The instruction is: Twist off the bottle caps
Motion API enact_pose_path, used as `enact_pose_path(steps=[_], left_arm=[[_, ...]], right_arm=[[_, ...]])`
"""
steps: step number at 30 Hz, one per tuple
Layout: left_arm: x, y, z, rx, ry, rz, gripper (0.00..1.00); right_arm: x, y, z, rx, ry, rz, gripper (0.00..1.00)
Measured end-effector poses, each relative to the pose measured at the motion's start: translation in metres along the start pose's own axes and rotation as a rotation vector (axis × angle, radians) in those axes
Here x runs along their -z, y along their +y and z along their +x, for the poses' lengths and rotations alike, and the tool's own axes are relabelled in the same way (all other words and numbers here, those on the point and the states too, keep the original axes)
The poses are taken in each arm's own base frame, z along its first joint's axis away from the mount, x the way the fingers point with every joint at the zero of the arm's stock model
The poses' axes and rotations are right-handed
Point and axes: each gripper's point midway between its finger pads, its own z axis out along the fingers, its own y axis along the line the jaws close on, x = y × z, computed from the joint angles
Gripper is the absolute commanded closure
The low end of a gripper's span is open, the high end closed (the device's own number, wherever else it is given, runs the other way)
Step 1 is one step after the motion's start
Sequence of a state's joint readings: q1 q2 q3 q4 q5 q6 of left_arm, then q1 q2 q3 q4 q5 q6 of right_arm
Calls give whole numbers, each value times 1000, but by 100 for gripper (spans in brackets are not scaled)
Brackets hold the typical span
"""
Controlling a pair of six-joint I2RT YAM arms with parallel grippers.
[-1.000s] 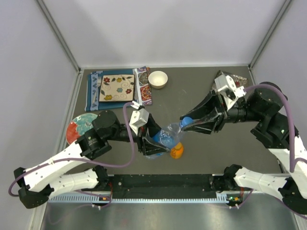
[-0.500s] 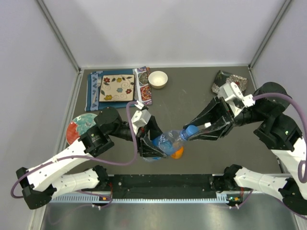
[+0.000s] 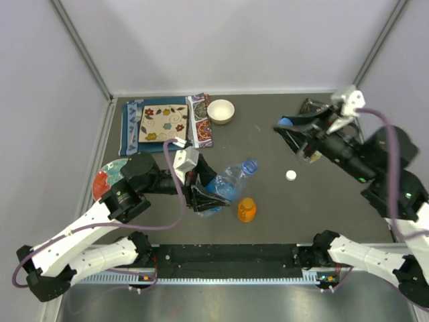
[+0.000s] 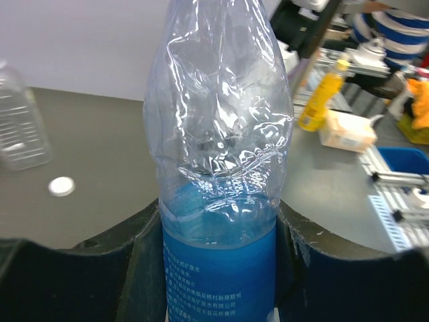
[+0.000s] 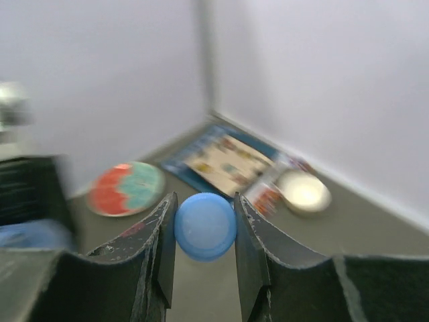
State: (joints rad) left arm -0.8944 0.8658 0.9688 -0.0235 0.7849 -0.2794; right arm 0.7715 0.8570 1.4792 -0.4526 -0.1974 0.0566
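My left gripper [image 3: 201, 194] is shut on the blue-tinted bottle [image 3: 224, 184], gripping its blue label [image 4: 218, 268]; the crumpled bottle tilts up to the right with its blue neck [image 3: 249, 164] bare. My right gripper [image 3: 285, 124] is raised at the back right, well away from the bottle, and is shut on the blue cap [image 5: 205, 226]. A short orange bottle [image 3: 247, 210] with its orange cap stands just in front of the blue bottle. A white cap [image 3: 290, 175] lies loose on the table. A clear bottle [image 4: 20, 134] lies near it, partly hidden under the right arm in the top view.
A white bowl [image 3: 220, 111] stands at the back centre beside a flowered tile on a blue cloth [image 3: 163, 124]. A red and teal plate [image 3: 107, 178] lies at the left edge. A dark patterned object [image 3: 314, 107] sits at the back right corner.
My right gripper has pulled off the bottle and swung up to the back right with the blue cap. The left gripper drew the bottle back left. The white cap now shows.
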Motion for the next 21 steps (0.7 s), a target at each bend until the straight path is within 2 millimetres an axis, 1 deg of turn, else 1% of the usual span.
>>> enact_pose_path(steps=[1, 2, 3, 4, 5, 6, 8, 10, 12, 14, 16, 18, 21], left_arm=[[4, 2, -1, -13, -12, -29, 55], [7, 3, -1, -23, -22, -55, 55], [13, 4, 0, -32, -35, -87, 55], [18, 5, -1, -42, -47, -117, 55], [23, 5, -1, -52, -58, -137, 55], [28, 5, -3, -65, -71, -162, 55], [37, 5, -6, -84, -95, -205, 55], [45, 4, -11, -105, -118, -239, 55], [51, 3, -14, -120, -135, -264, 55], [56, 3, -15, -124, -143, -284, 55], [59, 4, -15, -126, -149, -300, 54], [62, 5, -12, -124, -148, -316, 54], [65, 8, -6, -116, -143, -338, 54]], right_arm=[[-4, -20, 10, -7, 19, 105, 100], [-8, -41, 28, -14, 59, 219, 100], [-13, -61, 49, -22, 106, 319, 100], [-16, -78, 74, -29, 163, 404, 100], [-18, -91, 99, -38, 223, 473, 100], [-19, -100, 121, -45, 274, 521, 100], [-22, -118, 178, -74, 410, 606, 100], [-18, -132, 231, -104, 540, 677, 100], [-12, -142, 275, -132, 643, 733, 100], [-2, -150, 308, -155, 720, 779, 100], [5, -156, 332, -177, 766, 815, 100], [10, -163, 352, -203, 802, 851, 100], [13, -173, 375, -233, 831, 890, 100]])
